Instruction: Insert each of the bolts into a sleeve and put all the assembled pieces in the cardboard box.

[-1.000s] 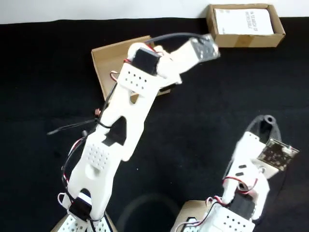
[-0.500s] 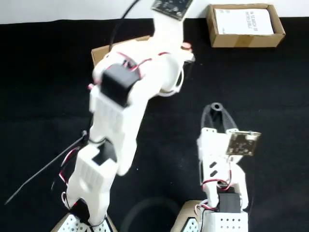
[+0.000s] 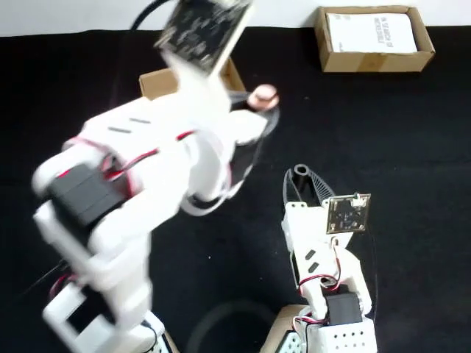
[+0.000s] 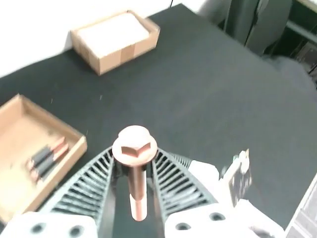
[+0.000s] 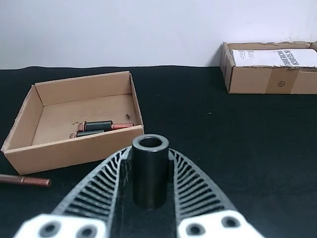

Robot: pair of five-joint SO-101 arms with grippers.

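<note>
My left gripper [image 4: 134,151] is shut on a copper bolt [image 4: 133,171], hex head away from the wrist; from above the bolt's head [image 3: 263,96] shows beside the cardboard box [image 3: 153,83], which the left arm largely covers. My right gripper [image 5: 150,154] is shut on a black sleeve [image 5: 150,173] held upright with its bore open; the sleeve [image 3: 301,173] sits mid-table, below and right of the bolt. The cardboard box [image 5: 74,145] holds two assembled pieces [image 5: 97,127], which also lie in the box [image 4: 67,134] as a pair of assembled pieces [image 4: 47,156].
A loose bolt [image 5: 25,181] lies on the black table in front of the cardboard box. A second box [image 3: 374,35] with white paper stands at the back right. The raised left arm [image 3: 125,213] looms over the table's left half.
The left arm has swung up and kept its bolt beside the cardboard box. The right gripper has carried the sleeve leftward toward it.
</note>
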